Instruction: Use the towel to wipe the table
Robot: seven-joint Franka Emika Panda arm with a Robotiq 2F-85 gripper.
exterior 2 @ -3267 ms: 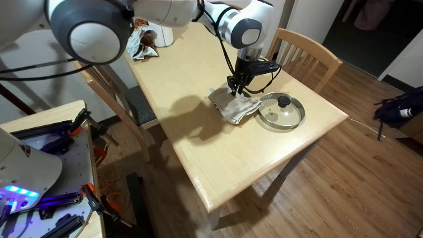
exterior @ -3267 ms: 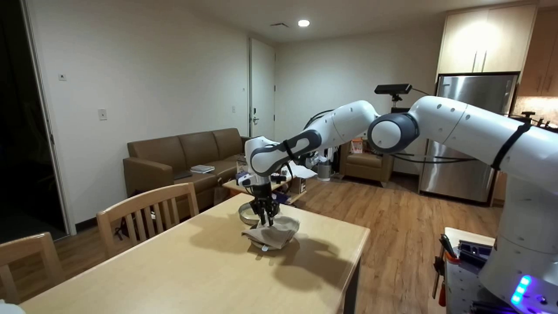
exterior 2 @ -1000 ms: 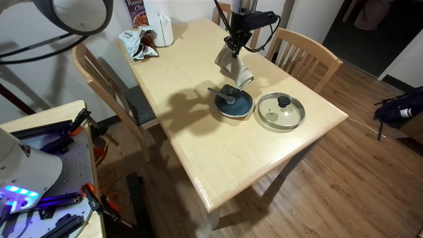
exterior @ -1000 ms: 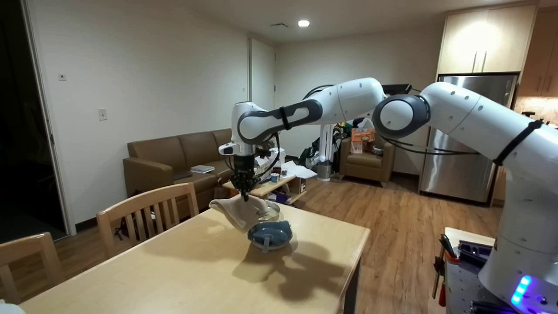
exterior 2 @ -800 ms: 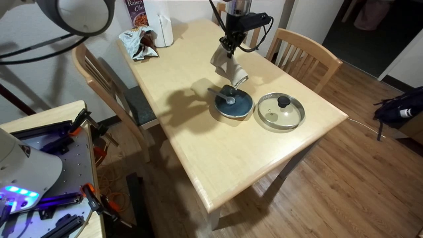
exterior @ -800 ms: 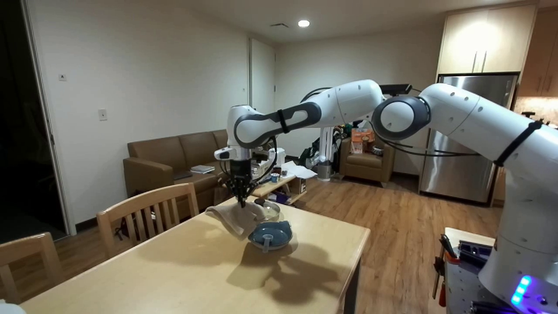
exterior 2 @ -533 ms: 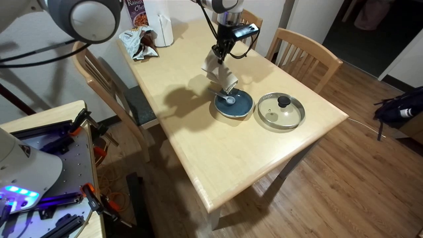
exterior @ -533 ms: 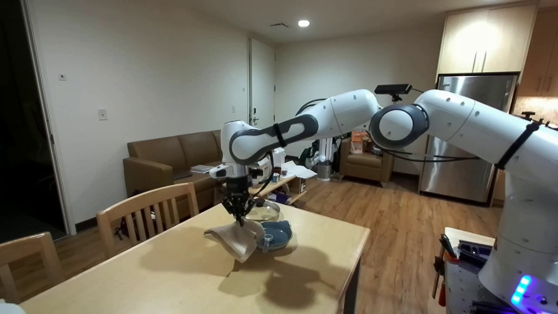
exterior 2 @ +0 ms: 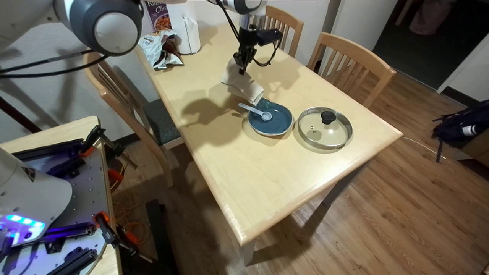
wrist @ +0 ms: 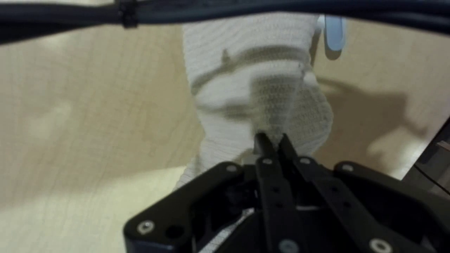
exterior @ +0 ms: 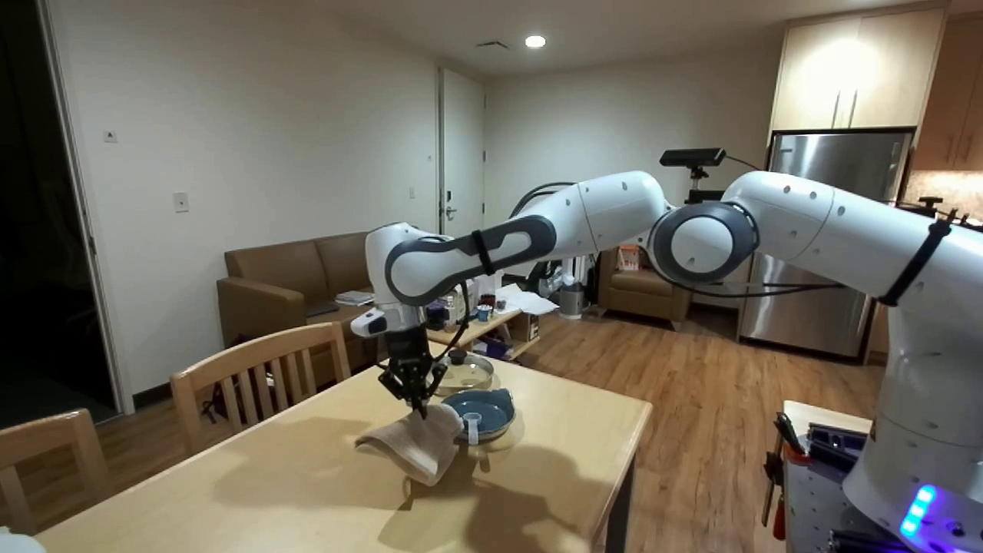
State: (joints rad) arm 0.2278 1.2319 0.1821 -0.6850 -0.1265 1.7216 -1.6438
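"What did we have in the gripper (wrist: 273,140)?"

"The towel (exterior 2: 243,87). We had the jaws drawn together on its pale, folded cloth, and in the wrist view we saw the ribbing spread out ahead of the tips."

"Were we touching the table (exterior 2: 237,183) with it?"

"We couldn't tell. In both exterior views we saw it slant down, at or just over the surface."

"What lay closest?"

"We saw the blue dish (exterior 2: 280,120) just beside the towel's lower end, a spoon (exterior 2: 253,110) resting in it with the handle out over the rim."

"And beyond?"

"We had the glass lid (exterior 2: 323,133) just beside the dish, black knob (exterior 2: 328,117) up. Farther out we saw wooden chairs (exterior 2: 353,63) along both long sides, and a crumpled bag (exterior 2: 162,49) and a white paper roll (exterior 2: 186,34) at the table's end."
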